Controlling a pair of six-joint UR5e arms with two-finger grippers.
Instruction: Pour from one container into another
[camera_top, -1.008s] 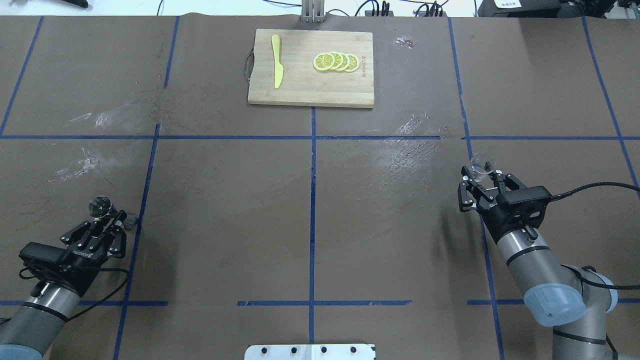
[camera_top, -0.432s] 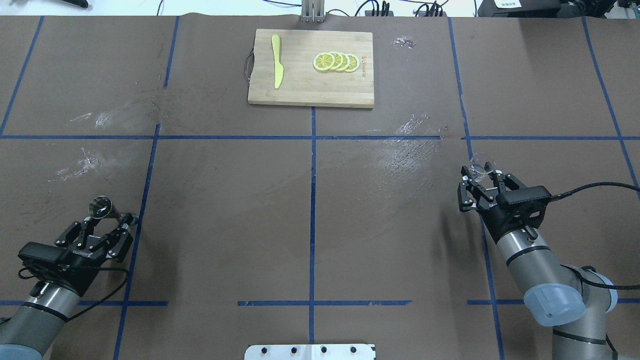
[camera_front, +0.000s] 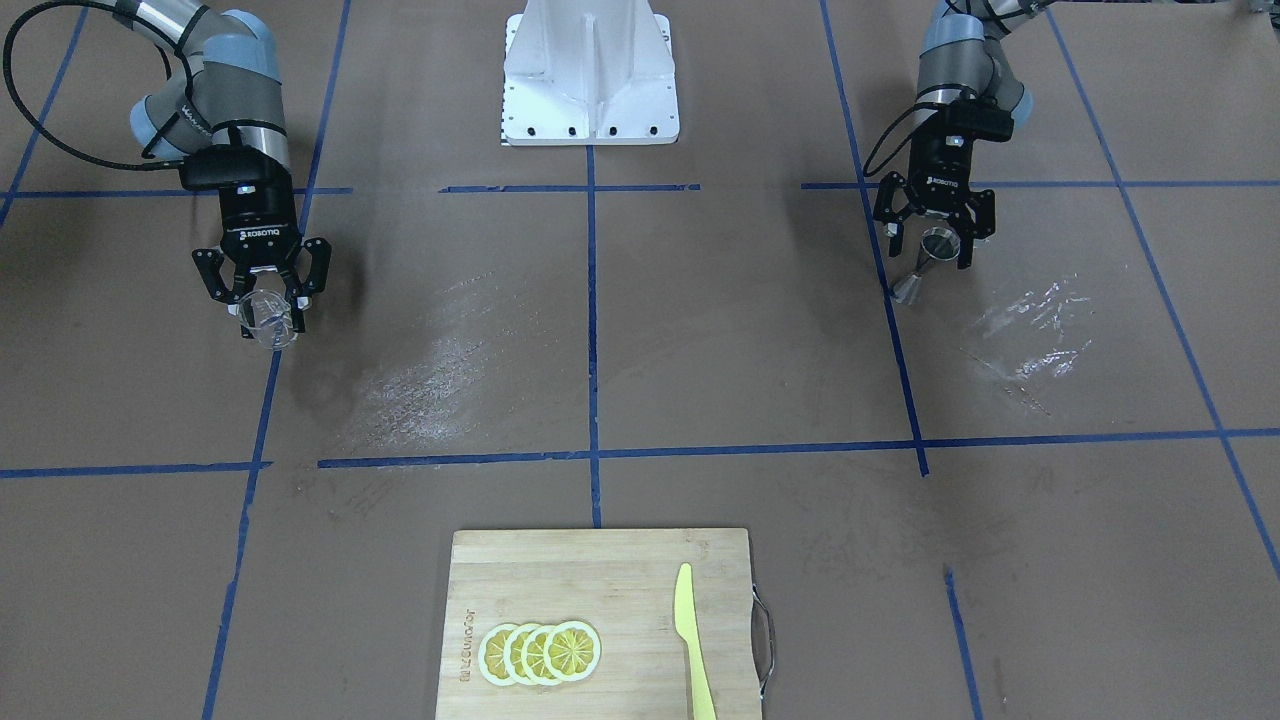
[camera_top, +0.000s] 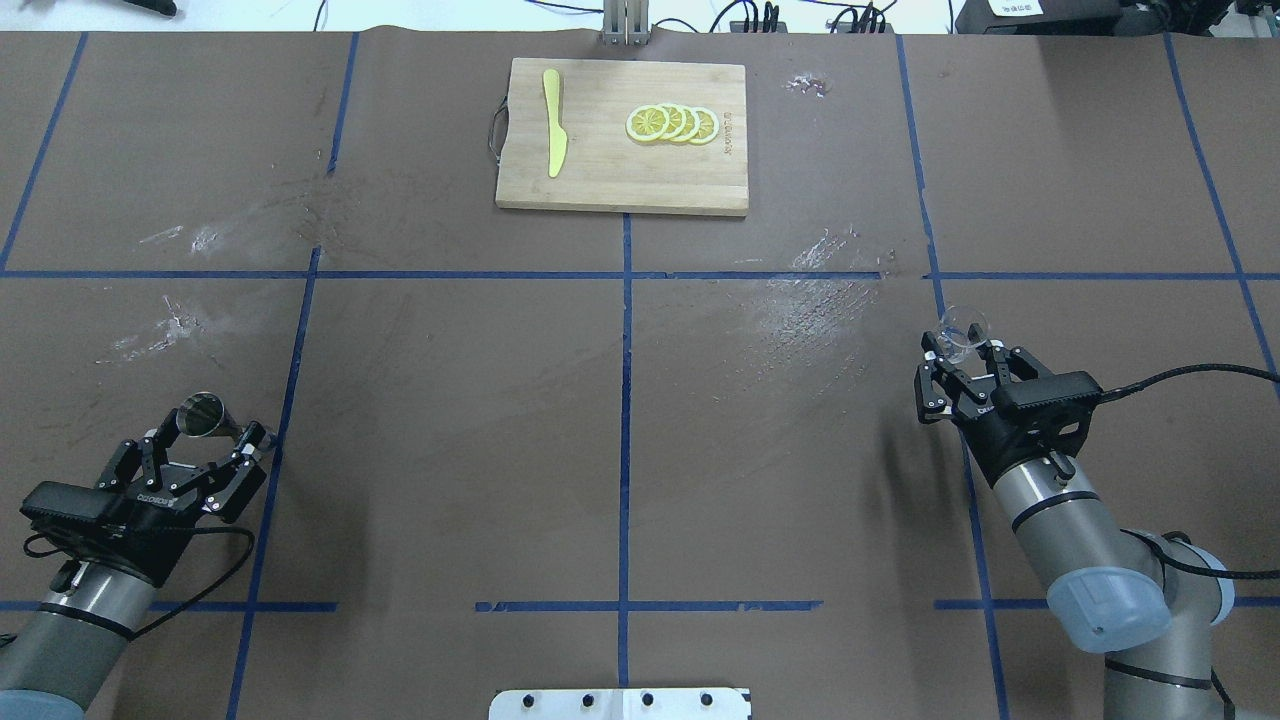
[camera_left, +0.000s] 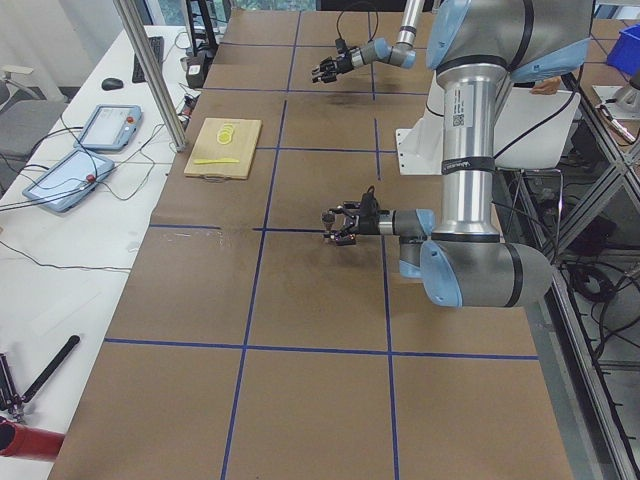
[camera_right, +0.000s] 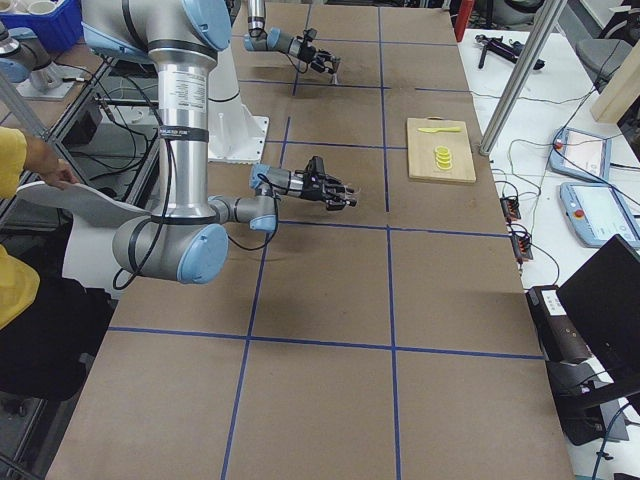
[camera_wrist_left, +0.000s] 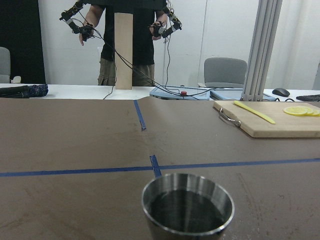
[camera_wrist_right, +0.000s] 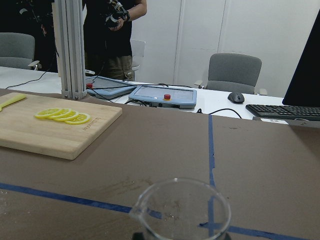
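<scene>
White walls (camera_wrist_right: 260, 30) stand behind grey office chairs (camera_wrist_right: 234, 70); a long white desk (camera_left: 60, 260) runs along the brown tabletop's (camera_top: 450, 400) far edge.

The worktop (camera_top: 450, 400) is covered in brown sheeting, divided by blue tape lines (camera_top: 625, 400) and marked by whitish scuffs (camera_top: 810, 310). A wooden cutting board (camera_top: 600, 170) lies at upper centre of the overhead frame. The metal jigger (camera_top: 200, 413) stands at lower left.
</scene>
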